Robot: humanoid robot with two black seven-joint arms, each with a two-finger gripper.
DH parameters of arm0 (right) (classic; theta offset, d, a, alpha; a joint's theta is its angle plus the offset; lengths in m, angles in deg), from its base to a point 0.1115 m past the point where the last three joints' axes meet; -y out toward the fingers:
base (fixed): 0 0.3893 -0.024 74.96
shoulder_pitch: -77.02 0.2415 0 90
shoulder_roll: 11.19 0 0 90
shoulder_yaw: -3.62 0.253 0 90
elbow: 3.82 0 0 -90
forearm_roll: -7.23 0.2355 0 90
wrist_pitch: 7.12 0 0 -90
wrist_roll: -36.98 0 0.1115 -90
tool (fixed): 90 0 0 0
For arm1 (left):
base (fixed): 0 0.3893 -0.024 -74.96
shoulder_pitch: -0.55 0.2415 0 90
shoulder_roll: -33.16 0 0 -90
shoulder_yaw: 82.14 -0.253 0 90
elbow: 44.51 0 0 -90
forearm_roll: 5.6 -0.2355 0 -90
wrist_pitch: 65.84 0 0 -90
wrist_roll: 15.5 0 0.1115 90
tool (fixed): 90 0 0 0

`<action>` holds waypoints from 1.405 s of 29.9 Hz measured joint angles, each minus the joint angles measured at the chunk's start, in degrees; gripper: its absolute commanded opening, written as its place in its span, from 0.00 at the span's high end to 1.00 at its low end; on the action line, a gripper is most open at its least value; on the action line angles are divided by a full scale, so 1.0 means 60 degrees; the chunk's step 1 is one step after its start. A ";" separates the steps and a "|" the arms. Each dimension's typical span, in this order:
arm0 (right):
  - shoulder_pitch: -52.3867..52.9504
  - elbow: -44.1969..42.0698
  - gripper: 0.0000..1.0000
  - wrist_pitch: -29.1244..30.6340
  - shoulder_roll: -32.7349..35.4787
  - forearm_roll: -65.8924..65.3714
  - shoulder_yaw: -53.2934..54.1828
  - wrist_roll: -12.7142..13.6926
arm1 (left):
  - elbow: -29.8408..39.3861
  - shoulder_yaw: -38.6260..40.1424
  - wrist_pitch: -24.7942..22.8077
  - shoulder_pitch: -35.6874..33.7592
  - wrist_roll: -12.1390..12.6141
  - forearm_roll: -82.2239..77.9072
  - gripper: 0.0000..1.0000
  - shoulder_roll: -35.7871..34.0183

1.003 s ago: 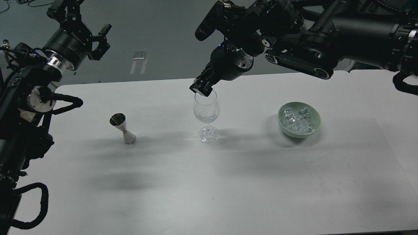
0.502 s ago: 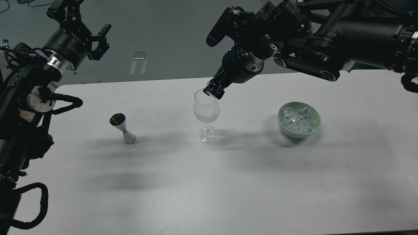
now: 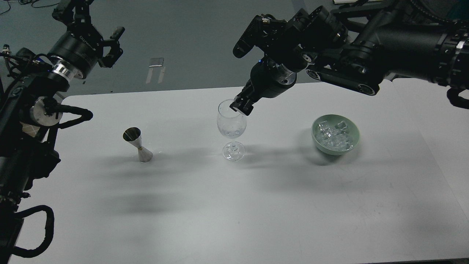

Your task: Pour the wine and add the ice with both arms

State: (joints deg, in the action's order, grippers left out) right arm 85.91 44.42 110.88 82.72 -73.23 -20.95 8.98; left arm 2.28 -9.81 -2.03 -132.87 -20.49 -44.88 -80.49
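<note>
A: Two arms over the tabletop (image 3: 256, 205); which sits nearer the ice (image 3: 334, 136)?

B: The right claw (image 3: 242, 106), by the glass (image 3: 231, 124) rim. Ice lies in the green bowl (image 3: 354, 130), to its right.

A: Claw states?

B: Right: nearly closed. Left claw (image 3: 110, 46) spread wide, empty, far off.

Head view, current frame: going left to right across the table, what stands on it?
Metal jigger → stemmed glass → green bowl holding ice. The right gripper hangs at the glass's rim, so I leave it out of the order.
</note>
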 measured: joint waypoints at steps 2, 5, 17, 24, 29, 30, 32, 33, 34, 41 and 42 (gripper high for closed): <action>0.0031 -0.0020 0.87 0.0000 -0.0082 0.0018 0.0008 -0.0002 | 0.0000 0.0000 0.0000 0.0000 0.0000 0.0000 0.02 0.0000; 0.0040 -0.0040 0.87 0.0000 -0.0169 0.0021 0.0009 -0.0002 | -0.0003 0.0000 0.0000 0.0000 0.0000 0.0000 0.02 0.0000; -0.0058 -0.0620 0.59 0.0000 -0.0554 0.0065 0.0046 -0.0001 | -0.0007 0.0014 0.0008 0.0013 -0.0004 0.0027 0.02 -0.0008; -0.0086 -0.0714 0.53 0.0000 -0.0606 0.0194 0.0068 -0.0002 | -0.0007 0.0014 0.0007 0.0004 -0.0004 0.0029 0.02 -0.0013; -0.0057 -0.0744 0.25 0.0000 -0.0583 0.0462 0.0125 -0.0002 | -0.0007 0.0014 0.0007 -0.0014 -0.0004 0.0043 0.02 -0.0014; -0.0011 -0.0773 0.14 0.0000 -0.0555 0.0603 0.0155 -0.0001 | -0.0007 0.0014 0.0006 -0.0015 -0.0004 0.0043 0.02 -0.0015; 0.0081 -0.0919 0.00 0.0000 -0.0500 0.0959 0.0286 -0.0002 | -0.0007 0.0015 0.0002 -0.0014 -0.0004 0.0043 0.02 -0.0023; 0.0126 -0.1101 0.00 0.0000 -0.0448 0.1229 0.0449 -0.0002 | -0.0007 0.0014 0.0002 -0.0015 -0.0004 0.0048 0.02 -0.0025; 0.0164 -0.1370 0.00 0.0000 -0.0372 0.1537 0.0704 -0.0001 | -0.0007 0.0014 -0.0003 -0.0015 0.0006 0.0052 0.02 -0.0032; 0.0007 -0.3284 0.00 -0.0018 0.0191 0.3032 0.2653 0.0001 | -0.0065 0.0030 0.0002 -0.0054 0.0175 0.0186 0.02 0.0004; -0.0111 -0.3510 0.00 -0.0104 0.0244 0.3244 0.2880 0.0000 | -0.0068 0.0046 -0.0005 -0.0051 0.0175 0.0291 0.02 0.0026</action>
State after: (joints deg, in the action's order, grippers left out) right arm 85.25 23.36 110.26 84.18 -53.77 -3.67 8.99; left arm 1.88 -9.53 -2.06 -133.18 -19.44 -43.14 -80.33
